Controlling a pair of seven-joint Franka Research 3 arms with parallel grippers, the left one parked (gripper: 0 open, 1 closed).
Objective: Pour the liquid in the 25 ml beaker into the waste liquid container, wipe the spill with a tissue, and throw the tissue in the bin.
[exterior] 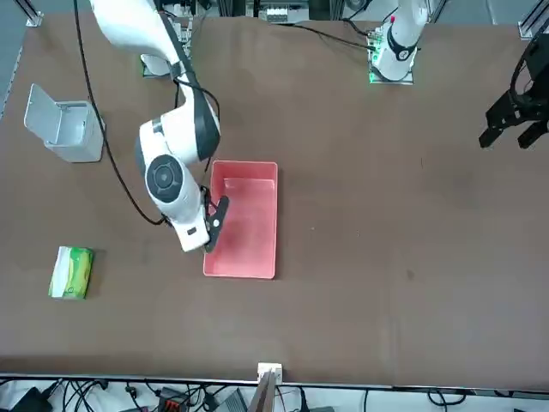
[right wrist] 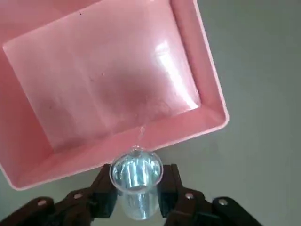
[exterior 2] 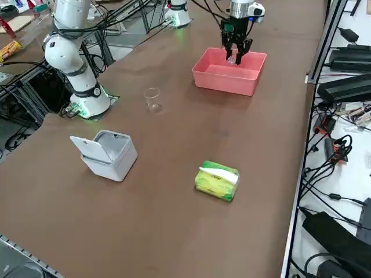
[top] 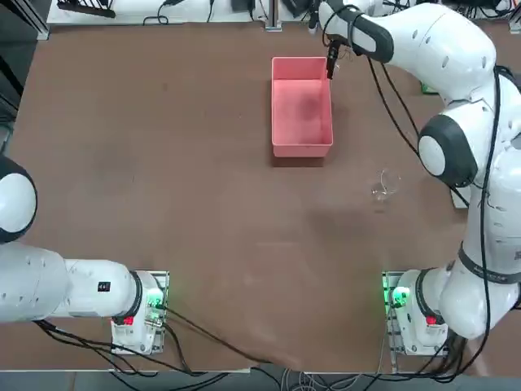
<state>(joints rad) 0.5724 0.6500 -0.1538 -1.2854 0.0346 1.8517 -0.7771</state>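
Pink waste liquid container mid-table, toward the far side. Right gripper hangs over its far right corner, clamped on the 25 ml beaker, mouth tipped toward the tray; a thin stream seems to be running in. Best to keep the lip inside the rim and tilt slowly, so drips land in the tray.

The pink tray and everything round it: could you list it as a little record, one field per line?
Pink plastic tray: on the brown table, no pool visible inside.
Right gripper: shut on a tiny clear glass beaker, at the tray's corner.
Larger clear glass beaker: upright on the table, apart from the tray.
Pale grey box: lid open.
Green tissue pack: lying on the table, white tuft showing.
Spill: none visible.
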